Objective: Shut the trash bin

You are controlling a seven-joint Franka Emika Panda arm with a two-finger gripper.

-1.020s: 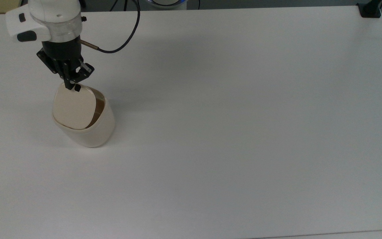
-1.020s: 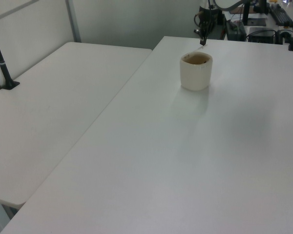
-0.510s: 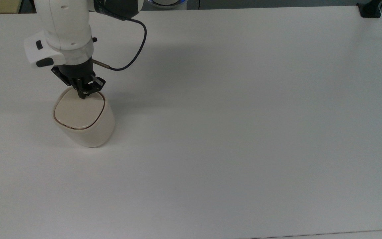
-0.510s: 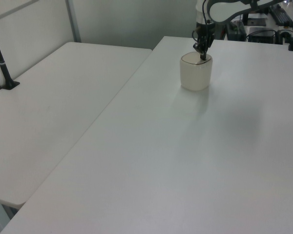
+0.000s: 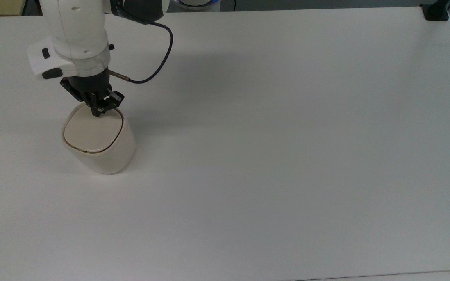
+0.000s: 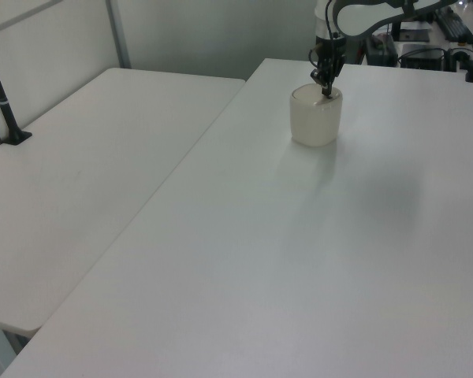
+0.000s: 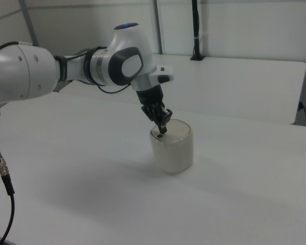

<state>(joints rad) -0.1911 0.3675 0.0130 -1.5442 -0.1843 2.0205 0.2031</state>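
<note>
Trash bin sits far-left on the surface in the top view; its lid was tilted open 1 s ago and is now flat, w/ the brown gap gone. Gripper rests on the lid's far edge, fingers pressed together, so I reckon the task's basically done.

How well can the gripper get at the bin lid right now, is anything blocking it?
Probably yes. The gripper sits right at the edge of the lid of the trash bin, at the top view's upper side, and the table around the bin is bare, so nothing stands in the way.
</note>
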